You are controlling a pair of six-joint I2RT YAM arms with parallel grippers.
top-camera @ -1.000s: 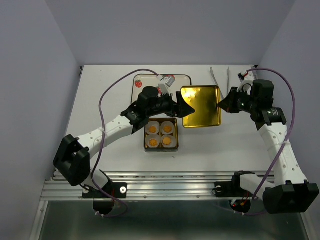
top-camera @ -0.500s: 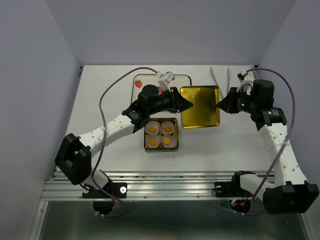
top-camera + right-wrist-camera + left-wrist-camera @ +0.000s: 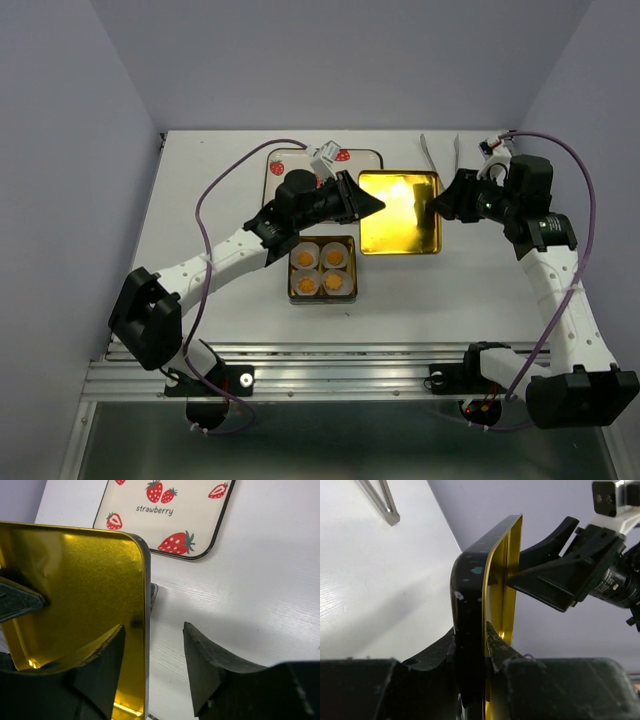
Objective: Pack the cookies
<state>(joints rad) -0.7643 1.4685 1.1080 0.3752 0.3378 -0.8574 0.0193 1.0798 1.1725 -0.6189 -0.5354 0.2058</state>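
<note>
Several small orange-yellow cookies [image 3: 335, 259] sit in white paper cups inside a square tin [image 3: 353, 270] at the table's middle. A gold-lined lid [image 3: 400, 212] with a dark outside hangs tilted to the right of the tin. My left gripper [image 3: 372, 207] is shut on its left rim; in the left wrist view the fingers [image 3: 495, 640] pinch the lid [image 3: 502, 575] edge-on. My right gripper [image 3: 438, 205] stands open around the lid's right rim. In the right wrist view the lid [image 3: 75, 580] stands between the right gripper's [image 3: 152, 630] spread fingers, close to the left one.
A cream strawberry-printed tray [image 3: 295, 160] lies at the back, behind my left wrist, and shows in the right wrist view as the tray [image 3: 165, 515]. Metal tongs [image 3: 430, 150] lie at the back right. Grey walls close the table on three sides.
My left gripper has closed on the lid's left rim. My right gripper has let go of the right rim and opened. The lid has tilted, its gold side catching more light.
</note>
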